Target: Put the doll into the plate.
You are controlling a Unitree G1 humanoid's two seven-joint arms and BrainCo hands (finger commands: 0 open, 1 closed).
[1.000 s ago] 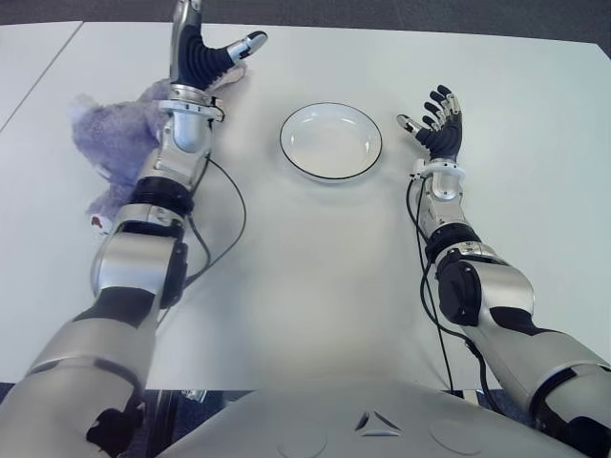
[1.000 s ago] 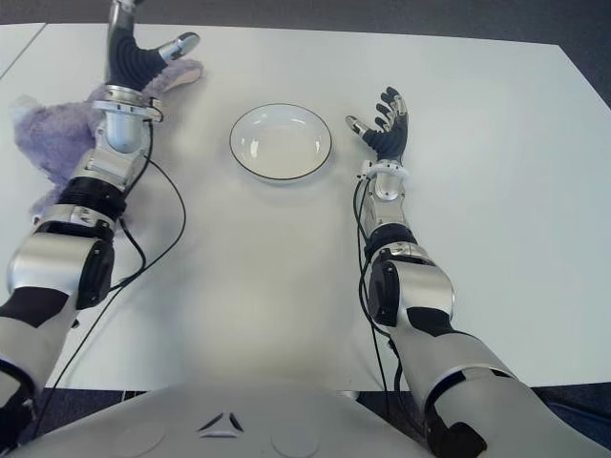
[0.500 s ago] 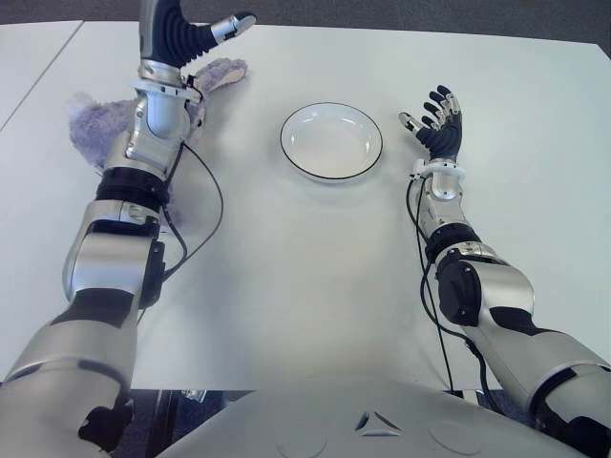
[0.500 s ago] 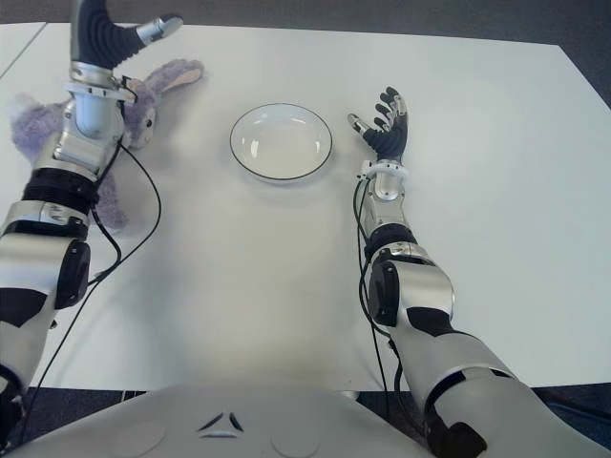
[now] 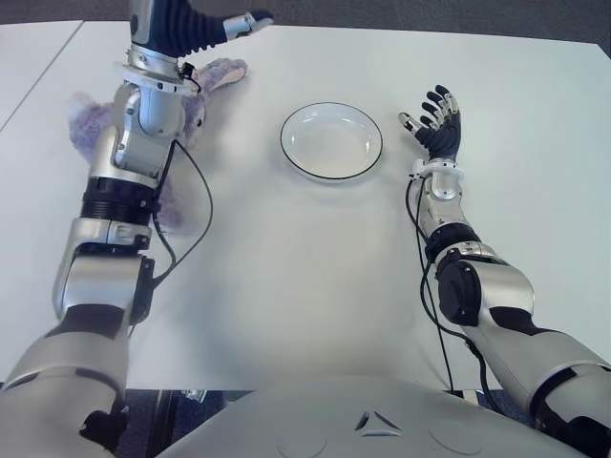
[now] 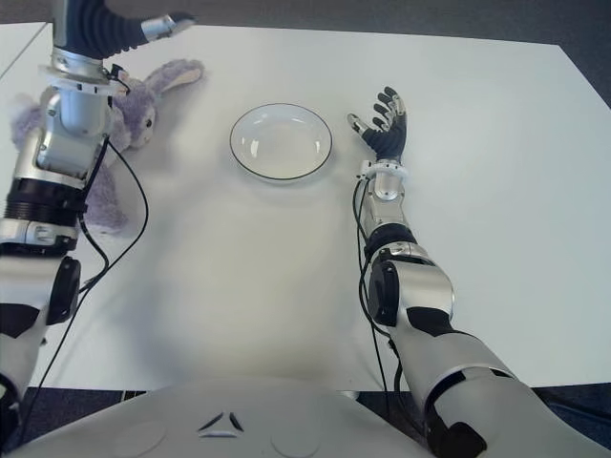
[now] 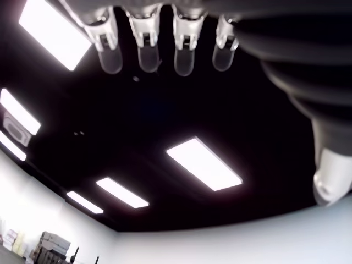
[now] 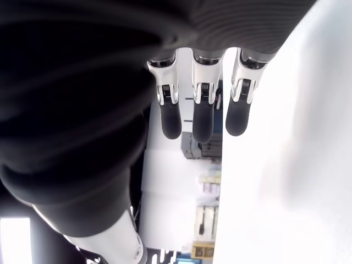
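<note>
Since the earlier frames the left hand has been raised and swung outward, uncovering more of the doll. Its fingers are held spread and nothing is gripped; the wrist view shows only ceiling lights. The purple plush doll lies on the white table at the far left, well apart from the plate, which holds nothing. The doll is judged soft, light and non-slippery; a grasp around the body is favoured over the ear. The right hand is held open beside the plate, on its right.
</note>
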